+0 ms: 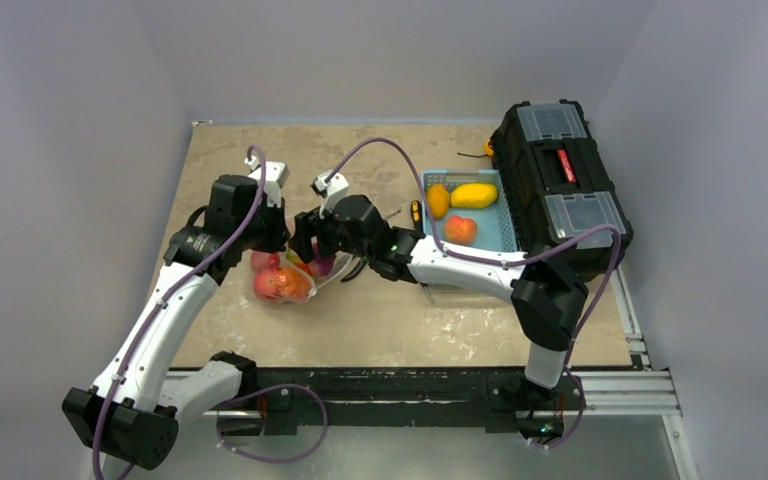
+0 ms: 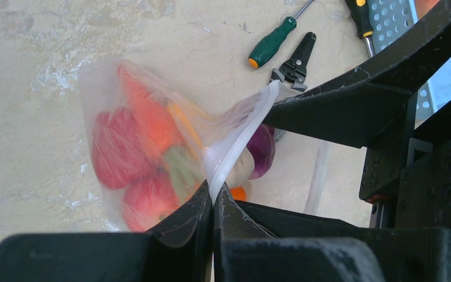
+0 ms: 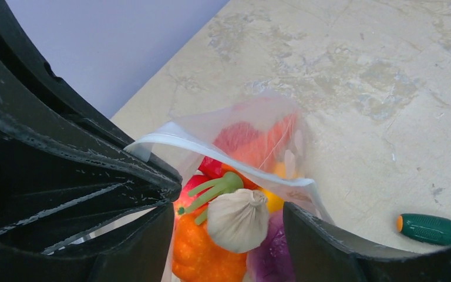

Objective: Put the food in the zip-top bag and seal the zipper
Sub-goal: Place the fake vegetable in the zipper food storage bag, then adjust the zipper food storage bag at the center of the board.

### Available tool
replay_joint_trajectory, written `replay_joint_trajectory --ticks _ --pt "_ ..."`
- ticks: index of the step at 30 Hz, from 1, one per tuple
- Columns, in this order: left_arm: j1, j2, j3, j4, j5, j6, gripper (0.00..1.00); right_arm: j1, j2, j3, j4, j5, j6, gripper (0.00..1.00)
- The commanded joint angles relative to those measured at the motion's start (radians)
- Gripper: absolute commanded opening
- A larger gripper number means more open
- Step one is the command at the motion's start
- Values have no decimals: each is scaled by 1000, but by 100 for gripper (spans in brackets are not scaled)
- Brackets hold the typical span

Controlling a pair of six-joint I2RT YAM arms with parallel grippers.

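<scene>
Zip-top bag [image 1: 282, 285] lies on the table [image 1: 400, 320], left of centre, packed with red, orange and purple toy food [image 2: 132, 158]. Its mouth is unsealed and lifted between the two arms. The left gripper [image 2: 213, 198] has its fingers pressed together on the white zipper [image 2: 235, 144]. The right gripper [image 3: 227, 210] stands with its fingers wide apart astride the open mouth, clamping nothing, with a pale garlic bulb [image 3: 238, 220] between them. To the right, a blue basket [image 1: 495, 230] holds a yellow piece [image 1: 473, 195], an orange piece [image 1: 438, 200] and a red piece [image 1: 460, 230]. A black toolbox [image 1: 560, 185] sits just right of it. A green-handled screwdriver [image 2: 272, 42] and pliers [image 2: 296, 59] lie near the bag.
</scene>
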Motion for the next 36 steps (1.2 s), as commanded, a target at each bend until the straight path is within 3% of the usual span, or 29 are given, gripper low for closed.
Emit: replay_joint_trajectory --ticks 1,9,17,21,24,31,36 --pt "-1 -23 30 15 3 11 0 3 -17 53 -13 35 1 70" --pt "0 -19 28 17 -2 10 0 14 -146 -39 -107 71 25 70" --pt "-1 -11 27 18 5 8 0 114 -311 -185 -229 169 243 72" --pt "0 -7 27 17 3 7 0 177 -357 -285 -177 203 434 71" --pt "0 -6 27 16 0 6 0 235 -392 -375 -32 266 535 70" --pt "-1 -4 25 15 -10 8 0 279 -263 -277 -85 325 623 67" --pt "0 -7 27 13 -9 10 0 279 -205 -277 -9 330 662 63"
